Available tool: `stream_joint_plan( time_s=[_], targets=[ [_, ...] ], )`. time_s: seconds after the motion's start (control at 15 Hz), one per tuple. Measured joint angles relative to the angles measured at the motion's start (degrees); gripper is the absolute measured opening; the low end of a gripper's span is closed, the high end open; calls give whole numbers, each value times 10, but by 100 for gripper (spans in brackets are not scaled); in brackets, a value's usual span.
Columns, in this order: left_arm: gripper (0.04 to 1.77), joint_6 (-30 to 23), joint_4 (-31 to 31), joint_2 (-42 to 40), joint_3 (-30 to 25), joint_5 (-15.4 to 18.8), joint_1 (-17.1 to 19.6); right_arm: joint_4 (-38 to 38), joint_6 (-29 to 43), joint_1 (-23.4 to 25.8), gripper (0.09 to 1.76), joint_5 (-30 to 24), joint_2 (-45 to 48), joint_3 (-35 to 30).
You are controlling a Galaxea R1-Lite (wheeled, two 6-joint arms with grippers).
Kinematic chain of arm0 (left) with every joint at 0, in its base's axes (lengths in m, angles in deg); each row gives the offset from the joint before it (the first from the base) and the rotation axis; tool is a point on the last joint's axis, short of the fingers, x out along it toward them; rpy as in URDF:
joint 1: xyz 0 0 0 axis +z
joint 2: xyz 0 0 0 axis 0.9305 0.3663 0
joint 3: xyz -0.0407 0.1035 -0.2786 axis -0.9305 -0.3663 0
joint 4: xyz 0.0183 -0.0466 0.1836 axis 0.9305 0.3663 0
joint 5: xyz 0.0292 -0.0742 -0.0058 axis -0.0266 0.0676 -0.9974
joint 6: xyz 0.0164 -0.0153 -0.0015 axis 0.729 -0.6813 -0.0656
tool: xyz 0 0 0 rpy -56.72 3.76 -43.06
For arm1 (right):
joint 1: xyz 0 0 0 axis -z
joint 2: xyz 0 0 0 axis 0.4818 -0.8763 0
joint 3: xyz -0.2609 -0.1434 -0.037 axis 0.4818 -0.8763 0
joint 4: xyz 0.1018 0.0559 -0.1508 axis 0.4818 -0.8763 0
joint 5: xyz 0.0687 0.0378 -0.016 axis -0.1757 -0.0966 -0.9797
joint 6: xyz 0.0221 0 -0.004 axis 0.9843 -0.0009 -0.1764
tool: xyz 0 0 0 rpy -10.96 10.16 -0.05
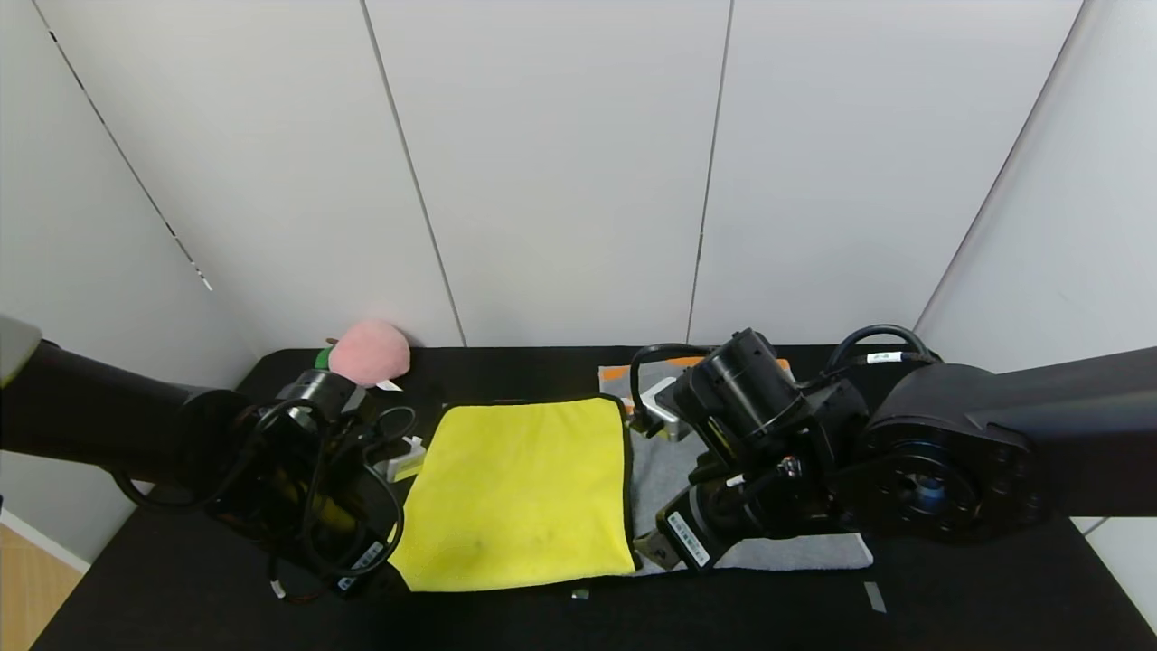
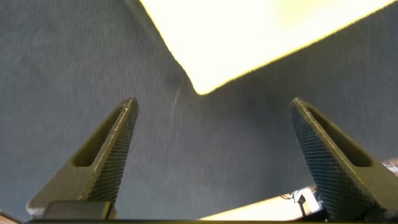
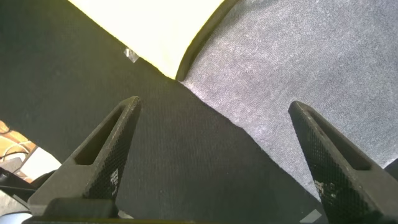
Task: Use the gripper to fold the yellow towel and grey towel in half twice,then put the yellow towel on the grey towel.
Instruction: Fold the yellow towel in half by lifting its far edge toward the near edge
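The yellow towel (image 1: 520,493) lies flat and spread open in the middle of the black table. The grey towel (image 1: 658,470) lies flat just to its right, with orange stripes at its far end, and is partly hidden under my right arm. My left gripper (image 1: 372,565) is open and empty just above the table at the yellow towel's near left corner (image 2: 249,31); its midpoint in the left wrist view (image 2: 214,101) is over bare table. My right gripper (image 1: 654,550) is open and empty at the grey towel's near left corner (image 3: 298,62), beside the yellow towel's edge (image 3: 161,31).
A pink plush peach (image 1: 369,353) sits at the back left. A small white camera on my left arm is left of the yellow towel. Bits of tape (image 1: 874,597) mark the table (image 1: 949,606) near its front edge. White wall panels stand behind.
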Motion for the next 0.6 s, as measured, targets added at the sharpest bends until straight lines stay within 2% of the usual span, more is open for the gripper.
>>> stream_joint_plan(
  time_s=[0.4, 0.6],
  targets=[
    [172, 0, -30, 41, 2, 2, -6, 0, 1, 1, 172, 1, -7, 0],
    [119, -1, -40, 54, 4, 2, -7, 0, 1, 6, 172, 1, -9, -1]
  ],
)
